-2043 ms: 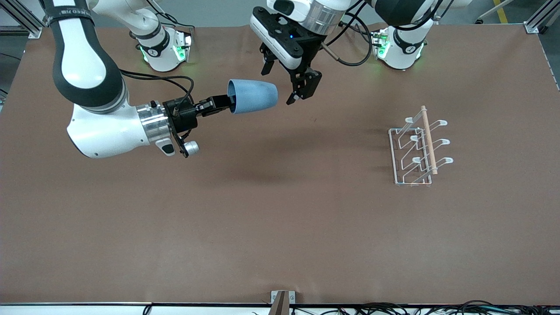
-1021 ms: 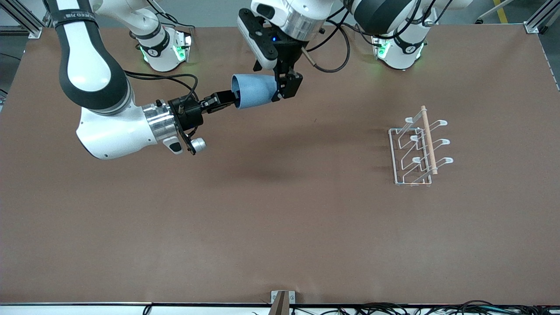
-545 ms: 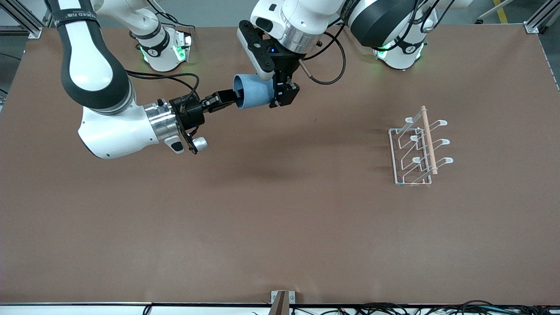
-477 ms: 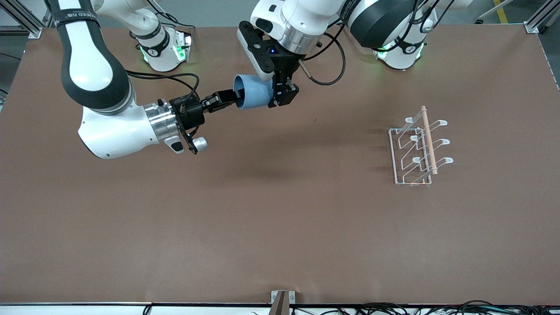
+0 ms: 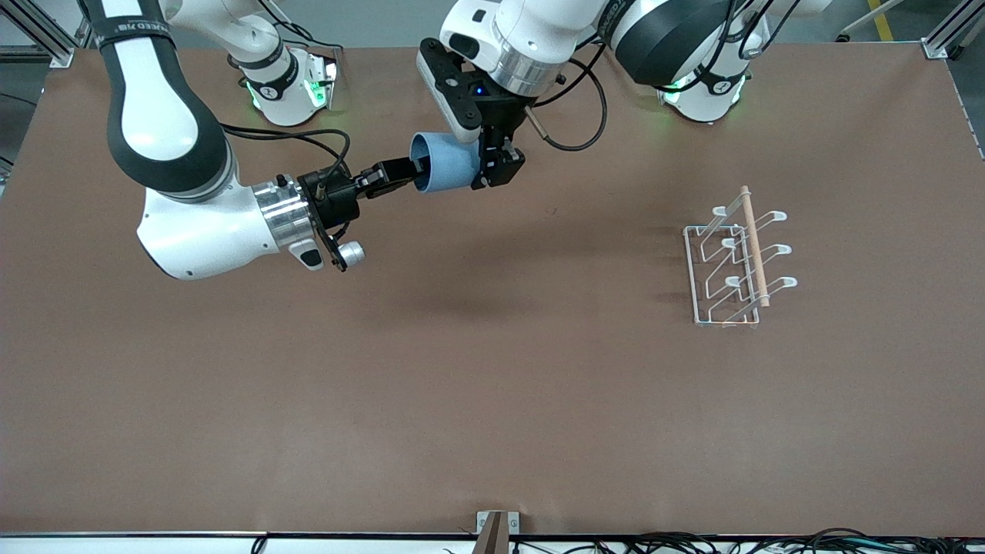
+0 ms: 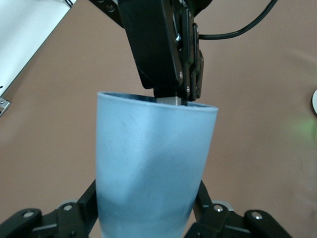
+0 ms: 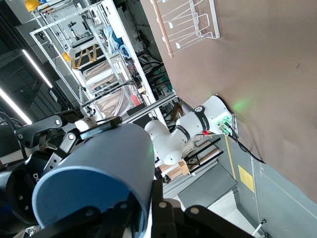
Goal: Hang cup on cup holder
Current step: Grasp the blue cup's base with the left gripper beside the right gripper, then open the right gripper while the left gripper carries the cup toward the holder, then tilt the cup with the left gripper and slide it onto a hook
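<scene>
**A:** Front view first. What have you got?

**B:** I see the cup (image 5: 446, 162) on its side in the air over the counter (image 5: 492, 385), at about 11 o'clock from the counter's middle. My right gripper (image 5: 404, 174) pinches its rim, one finger inside the mouth. My left gripper (image 5: 492, 158) clamps the base end from above. The cup holder (image 5: 735, 261) stands on the counter at about 3 o'clock from the middle, toward the left arm's end, well apart from the cup, nothing hung on it.

**A:** Left wrist view?

**B:** The cup (image 6: 153, 168) fills it. My left gripper's fingers (image 6: 84, 210) press both flanks of it, and the wall looks smooth between them. The right gripper (image 6: 182, 96) bites the rim at the mouth.

**A:** Right wrist view?

**B:** The cup (image 7: 94, 173) again, close up, with the left gripper (image 7: 64, 134) clamped on its closed end. The cup holder (image 7: 190, 22) shows farther off on the counter (image 7: 277, 74).
</scene>
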Motion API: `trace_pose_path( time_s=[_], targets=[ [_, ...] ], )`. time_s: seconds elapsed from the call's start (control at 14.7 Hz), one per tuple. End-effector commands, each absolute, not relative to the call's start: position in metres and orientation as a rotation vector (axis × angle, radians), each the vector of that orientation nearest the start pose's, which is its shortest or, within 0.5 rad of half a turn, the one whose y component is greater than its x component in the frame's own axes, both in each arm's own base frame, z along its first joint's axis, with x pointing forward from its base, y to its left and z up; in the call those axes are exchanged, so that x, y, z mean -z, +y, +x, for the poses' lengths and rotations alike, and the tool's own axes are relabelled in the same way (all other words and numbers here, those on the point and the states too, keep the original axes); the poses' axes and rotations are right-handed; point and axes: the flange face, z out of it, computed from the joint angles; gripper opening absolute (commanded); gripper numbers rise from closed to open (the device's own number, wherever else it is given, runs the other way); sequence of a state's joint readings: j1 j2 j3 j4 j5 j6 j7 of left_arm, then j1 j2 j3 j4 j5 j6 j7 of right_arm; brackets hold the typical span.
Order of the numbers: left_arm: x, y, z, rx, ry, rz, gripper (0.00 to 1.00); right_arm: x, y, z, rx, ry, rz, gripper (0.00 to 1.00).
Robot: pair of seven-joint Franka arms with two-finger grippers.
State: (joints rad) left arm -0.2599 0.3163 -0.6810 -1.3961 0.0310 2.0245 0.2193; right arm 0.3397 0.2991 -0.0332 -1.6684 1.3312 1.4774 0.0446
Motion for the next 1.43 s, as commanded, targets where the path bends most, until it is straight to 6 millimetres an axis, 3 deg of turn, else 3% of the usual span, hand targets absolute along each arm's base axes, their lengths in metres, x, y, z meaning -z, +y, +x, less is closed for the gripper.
trace_pose_path(
  time_s=[0.0, 0.07, 0.14, 0.41, 0.68, 0.89, 1.16, 1.29, 1.36],
  targets=[
    [-0.607, -0.489, 0.452, 0.478, 1.791, -2.843, 0.41, -0.487, 0.296, 0.554, -0.689, -0.016, -1.793, 0.3],
    [-0.606, -0.485, 0.451, 0.423, 1.785, -2.836, 0.41, -0.487, 0.296, 0.554, -0.684, -0.021, -1.794, 0.79],
    [-0.604, -0.477, 0.454, 0.373, 1.769, -2.832, 0.41, -0.488, 0.293, 0.555, -0.68, -0.019, -1.794, 1.0],
    [-0.597, -0.442, 0.463, 0.198, 1.666, -2.698, 0.42, -0.486, 0.277, 0.562, -0.658, -0.001, -1.81, 1.0],
    [-0.58, -0.382, 0.489, -0.052, 1.581, -2.524, 0.42, -0.461, 0.205, 0.586, -0.563, 0.079, -2.073, 1.0],
    [-0.568, -0.317, 0.527, -0.207, 1.624, -2.392, 0.42, -0.45, 0.159, 0.592, -0.507, 0.089, -2.323, 1.0],
    [-0.549, -0.234, 0.575, -0.358, 1.683, -2.214, 0.43, -0.473, 0.083, 0.596, -0.348, 0.096, -2.669, 1.0],
    [-0.533, -0.215, 0.583, -0.49, 1.669, -2.081, 0.43, -0.495, 0.032, 0.6, -0.282, 0.132, -2.787, 1.0],
    [-0.528, -0.211, 0.587, -0.526, 1.668, -2.006, 0.43, -0.507, 0.016, 0.602, -0.264, 0.142, -2.831, 1.0]
  ],
)
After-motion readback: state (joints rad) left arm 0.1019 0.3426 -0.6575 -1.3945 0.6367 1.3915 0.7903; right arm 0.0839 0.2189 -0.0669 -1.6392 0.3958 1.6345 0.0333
